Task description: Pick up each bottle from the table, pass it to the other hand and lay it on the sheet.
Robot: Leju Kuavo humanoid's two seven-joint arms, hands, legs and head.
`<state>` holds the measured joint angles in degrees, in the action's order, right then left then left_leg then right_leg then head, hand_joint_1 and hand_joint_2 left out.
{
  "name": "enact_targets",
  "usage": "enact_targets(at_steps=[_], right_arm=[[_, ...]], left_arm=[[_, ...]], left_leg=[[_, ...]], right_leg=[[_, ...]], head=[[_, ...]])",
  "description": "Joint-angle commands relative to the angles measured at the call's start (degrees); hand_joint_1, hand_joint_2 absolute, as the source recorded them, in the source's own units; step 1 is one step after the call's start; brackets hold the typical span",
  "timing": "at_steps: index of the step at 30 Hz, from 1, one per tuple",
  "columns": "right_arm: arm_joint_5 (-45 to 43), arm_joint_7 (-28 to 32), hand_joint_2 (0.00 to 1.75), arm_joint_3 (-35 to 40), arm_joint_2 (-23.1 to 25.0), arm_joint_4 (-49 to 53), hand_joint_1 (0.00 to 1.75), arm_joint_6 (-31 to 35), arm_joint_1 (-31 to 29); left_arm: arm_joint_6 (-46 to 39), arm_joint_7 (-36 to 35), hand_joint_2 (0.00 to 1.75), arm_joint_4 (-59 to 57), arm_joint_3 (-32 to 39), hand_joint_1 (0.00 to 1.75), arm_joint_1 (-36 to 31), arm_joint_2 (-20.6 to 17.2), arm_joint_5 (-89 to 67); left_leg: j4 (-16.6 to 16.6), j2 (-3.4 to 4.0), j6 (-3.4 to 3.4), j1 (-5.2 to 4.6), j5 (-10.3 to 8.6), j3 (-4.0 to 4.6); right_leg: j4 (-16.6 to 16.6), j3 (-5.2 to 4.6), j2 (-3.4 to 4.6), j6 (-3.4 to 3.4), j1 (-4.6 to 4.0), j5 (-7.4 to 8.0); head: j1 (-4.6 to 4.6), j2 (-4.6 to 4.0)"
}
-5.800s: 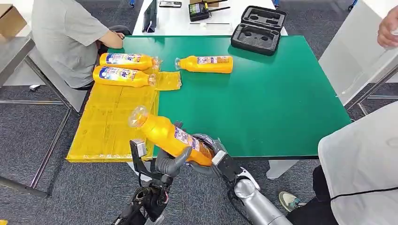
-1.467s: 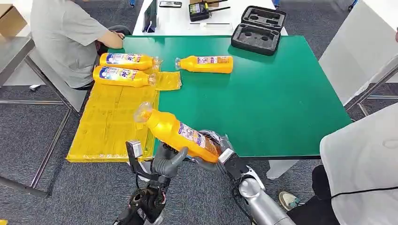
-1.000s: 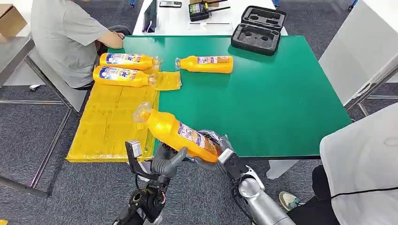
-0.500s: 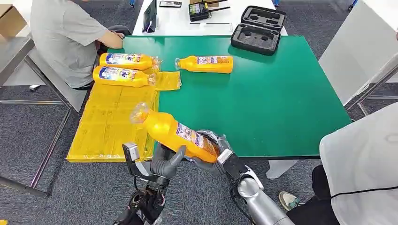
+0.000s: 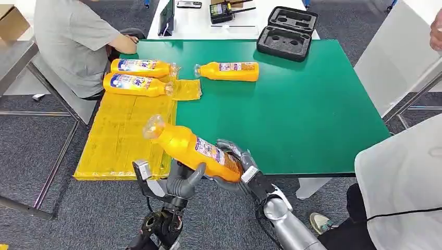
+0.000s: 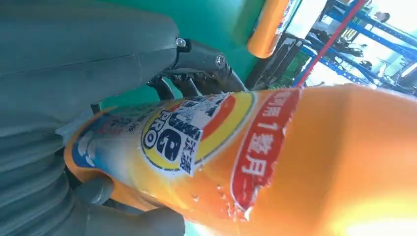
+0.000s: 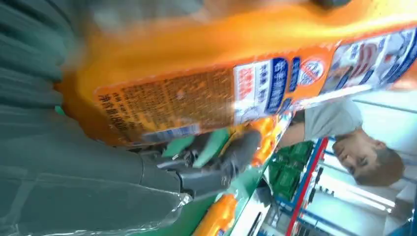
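At the lower centre of the head view, the right hand [image 5: 235,167] and the left hand [image 5: 183,179] both grip one orange bottle [image 5: 190,147], tilted above the near table edge [image 5: 312,172], beside the yellow sheet [image 5: 122,133].

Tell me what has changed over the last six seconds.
Little changed. The held bottle shifted slightly, the left hand closing on it and the right hand opening partway; no release yet. The two bottles on the yellow sheet and the one on the green table stayed put.
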<state>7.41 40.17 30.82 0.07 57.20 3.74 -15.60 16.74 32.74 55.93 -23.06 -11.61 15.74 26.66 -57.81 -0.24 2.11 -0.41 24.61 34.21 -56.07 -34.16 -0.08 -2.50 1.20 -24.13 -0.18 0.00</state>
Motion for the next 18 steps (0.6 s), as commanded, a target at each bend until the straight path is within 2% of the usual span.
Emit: enact_targets(at_steps=[1,6,11,12,17,18], right_arm=[[0.4,-0.2,1.75,-3.0,0.5,-6.2,0.0,3.1,-1.8],[0.3,-0.2,1.75,-3.2,0.6,-6.3,0.0,3.3,-1.8],[0.3,-0.2,1.75,-4.7,0.5,-5.9,0.0,4.6,-1.3],[0.5,-0.2,1.75,-5.0,0.5,-5.4,0.0,4.9,-1.0],[0.5,-0.2,1.75,-5.0,0.5,-5.4,0.0,4.9,-1.0],[0.5,-0.2,1.75,-5.2,0.6,-5.0,0.0,5.0,-0.7]], left_arm=[[-0.7,-0.2,1.75,0.2,1.4,1.75,-0.8,-0.7,1.0],[-0.9,-0.1,1.75,0.3,1.6,1.75,-0.8,-0.6,1.1],[-15.7,4.0,1.75,0.8,2.8,1.75,-2.0,-0.8,-8.2],[-20.7,5.1,1.75,0.7,2.5,1.75,-2.5,-1.1,-12.2],[-20.7,5.1,1.75,0.7,2.5,1.75,-2.5,-1.1,-12.2],[-23.9,5.7,1.75,0.9,2.5,1.75,-2.6,-1.1,-14.5]], left_leg=[[0.0,0.01,-0.1,0.06,0.04,-0.12],[0.0,0.01,-0.09,0.06,0.04,-0.11],[0.0,0.02,-0.12,0.1,0.06,-0.12],[0.0,0.0,-0.1,0.06,0.04,-0.11],[0.0,0.02,-0.13,0.1,0.07,-0.15],[0.0,-0.02,-0.09,0.05,0.03,-0.09]], right_leg=[[0.0,0.13,0.0,0.09,-0.06,-0.03],[0.0,0.13,0.0,0.1,-0.07,-0.03],[0.0,0.15,0.0,0.11,-0.1,-0.04],[0.0,0.13,-0.02,0.1,-0.06,-0.04],[0.0,0.18,0.01,0.13,-0.1,-0.05],[0.0,0.12,-0.03,0.08,-0.06,-0.03]], head=[[-0.02,0.0],[-0.02,0.0],[0.0,0.0],[-0.02,0.0],[-0.02,0.0],[0.0,0.0]])
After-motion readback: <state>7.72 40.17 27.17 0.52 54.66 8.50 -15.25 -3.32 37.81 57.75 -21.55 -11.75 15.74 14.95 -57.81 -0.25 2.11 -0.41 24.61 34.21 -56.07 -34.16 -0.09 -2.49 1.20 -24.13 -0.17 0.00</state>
